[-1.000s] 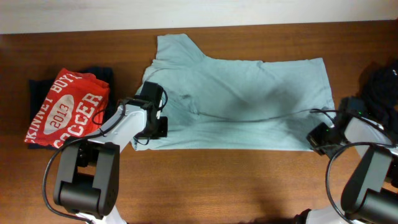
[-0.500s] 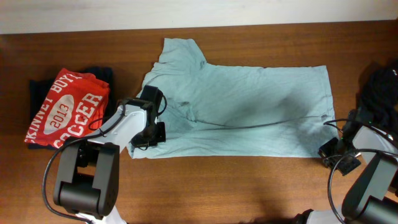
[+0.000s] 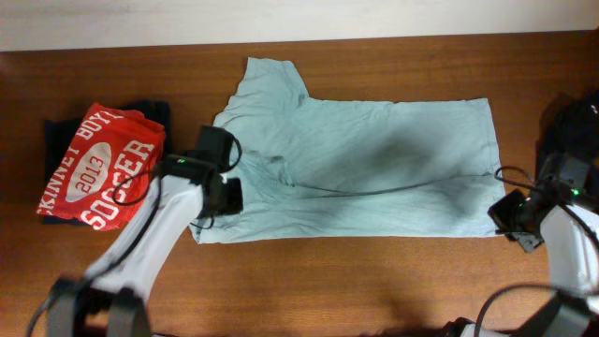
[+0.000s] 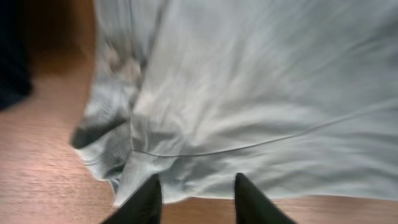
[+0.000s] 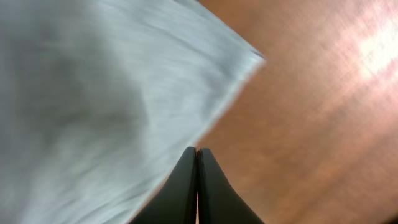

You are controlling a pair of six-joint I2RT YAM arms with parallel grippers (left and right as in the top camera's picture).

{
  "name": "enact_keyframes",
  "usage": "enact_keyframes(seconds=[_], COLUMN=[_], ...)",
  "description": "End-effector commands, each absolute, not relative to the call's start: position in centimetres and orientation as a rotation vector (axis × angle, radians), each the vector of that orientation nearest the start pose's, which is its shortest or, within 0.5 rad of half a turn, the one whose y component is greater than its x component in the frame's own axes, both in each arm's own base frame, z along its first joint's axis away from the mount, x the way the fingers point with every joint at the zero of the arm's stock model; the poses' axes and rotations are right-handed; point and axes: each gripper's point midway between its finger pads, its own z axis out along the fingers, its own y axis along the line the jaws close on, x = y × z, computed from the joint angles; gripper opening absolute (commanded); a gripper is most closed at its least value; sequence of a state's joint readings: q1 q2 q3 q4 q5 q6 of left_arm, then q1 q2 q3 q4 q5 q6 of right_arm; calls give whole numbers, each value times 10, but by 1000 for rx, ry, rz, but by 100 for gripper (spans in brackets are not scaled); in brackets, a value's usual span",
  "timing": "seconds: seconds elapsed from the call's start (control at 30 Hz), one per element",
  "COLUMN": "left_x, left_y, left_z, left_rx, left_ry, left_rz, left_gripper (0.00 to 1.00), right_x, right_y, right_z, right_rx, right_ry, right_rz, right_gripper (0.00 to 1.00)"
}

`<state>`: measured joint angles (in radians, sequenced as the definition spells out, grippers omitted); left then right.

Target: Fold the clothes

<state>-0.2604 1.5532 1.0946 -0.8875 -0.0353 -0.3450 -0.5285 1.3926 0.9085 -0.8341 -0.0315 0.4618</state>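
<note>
With the t-shirt's near side folded over, your left claw (image 4: 196,180) released and right claw (image 5: 197,150) clenched, next pinch the far edge and fold.

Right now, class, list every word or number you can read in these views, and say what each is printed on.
"2013": white print on the folded red cotton t-shirt.
"SOCCER": same shirt, lower arc.
"KINNEY BOY": same shirt, upper arc, ends hidden.
Plain pale grey-blue cotton t-shirt: no text.

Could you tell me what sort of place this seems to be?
Likely a robot folding station: a wooden table, a pale t-shirt partly folded, a red shirt aside, with left arm and right arm flanking.
</note>
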Motion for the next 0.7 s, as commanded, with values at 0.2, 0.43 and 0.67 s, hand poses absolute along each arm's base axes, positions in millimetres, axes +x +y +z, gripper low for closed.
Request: enact_keyframes(seconds=[0.2, 0.43, 0.67], left_x=[391, 460, 552], left_y=[-112, -115, -117], left_z=[219, 229, 177], left_rx=[269, 309, 333], left_ry=[2365, 2278, 2260], left_rz=[-220, -175, -174], left_gripper=[64, 68, 75], right_x=[319, 347, 350], right_y=[-58, -21, -18], right_z=[159, 194, 196], right_rx=[656, 383, 365], right_ry=[2501, 2445, 2436], right_rz=[425, 431, 428], right_gripper=[4, 5, 9])
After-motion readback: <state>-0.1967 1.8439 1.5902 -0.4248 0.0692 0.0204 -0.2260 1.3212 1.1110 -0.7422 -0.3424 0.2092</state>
